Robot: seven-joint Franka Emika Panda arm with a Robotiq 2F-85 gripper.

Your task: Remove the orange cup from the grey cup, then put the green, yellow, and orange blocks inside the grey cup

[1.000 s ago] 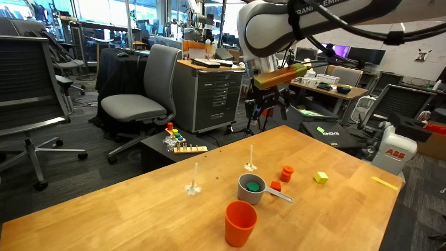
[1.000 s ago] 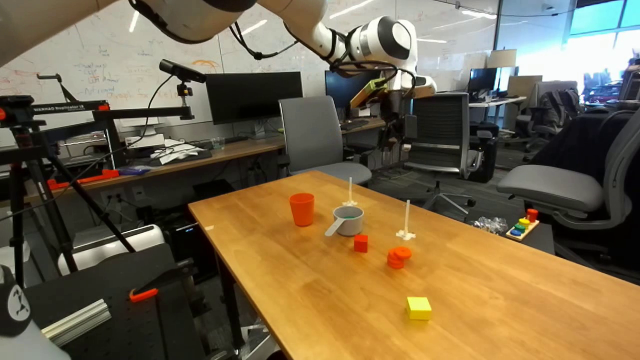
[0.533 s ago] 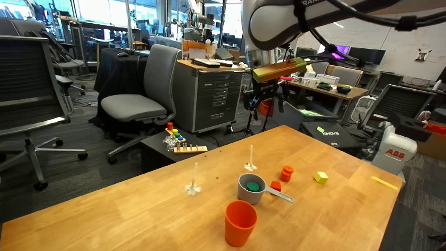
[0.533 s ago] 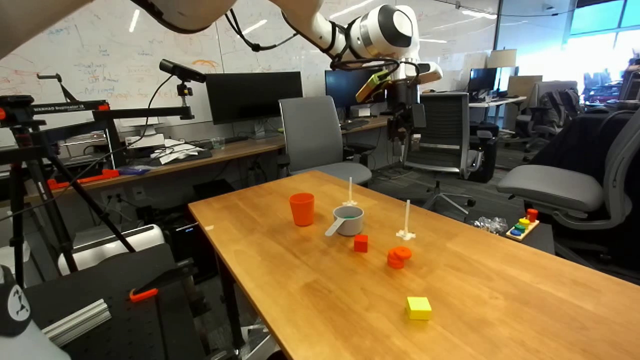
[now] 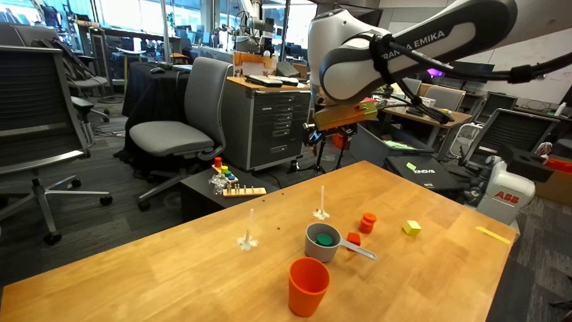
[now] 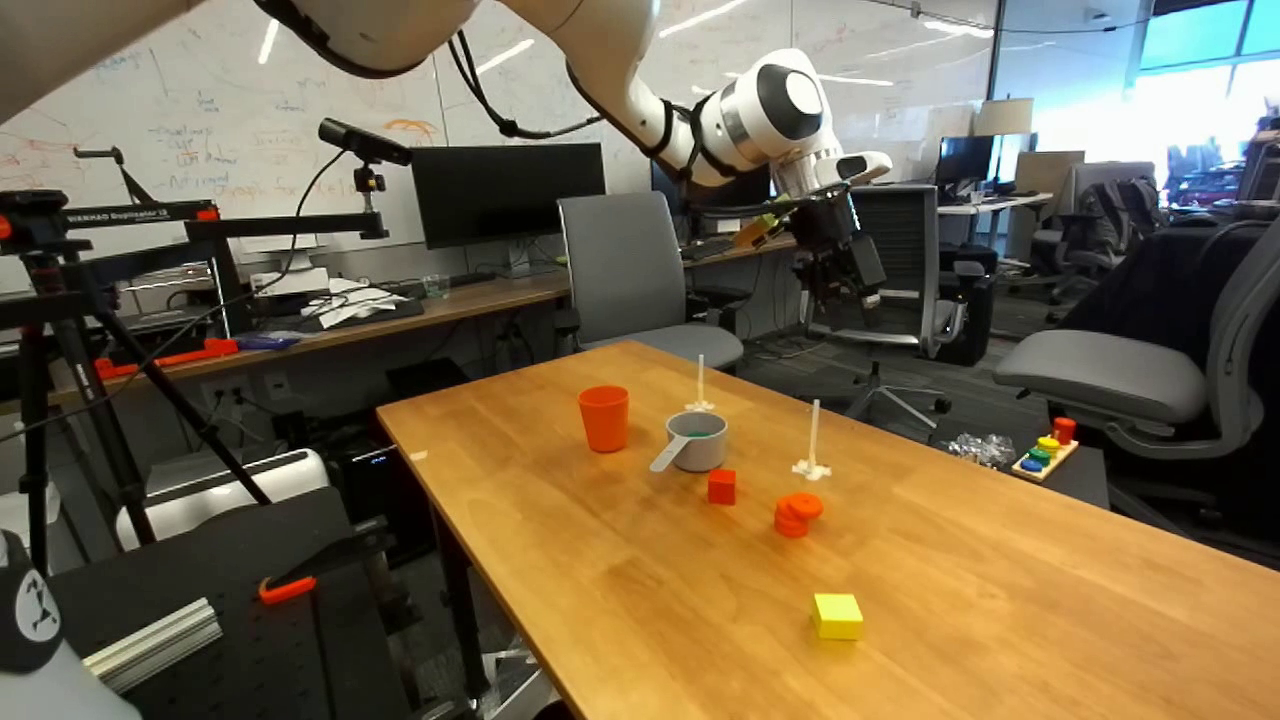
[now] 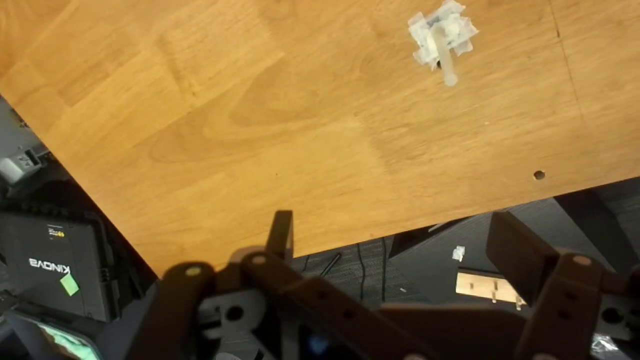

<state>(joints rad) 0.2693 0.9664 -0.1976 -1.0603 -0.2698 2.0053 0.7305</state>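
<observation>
Ideally, jaws, spread wide, empty, should descend plumb over the orange block (image 6: 721,488), clear of the grey cup (image 6: 706,456) and handle (image 6: 670,455).

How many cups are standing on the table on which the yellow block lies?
2: the orange cup, and beside it, without touching, the grey cup, nearer the orange block. None seems hidden.

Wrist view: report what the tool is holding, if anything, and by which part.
Nothing is held: the tool stands open, with no object in its grip.
</observation>
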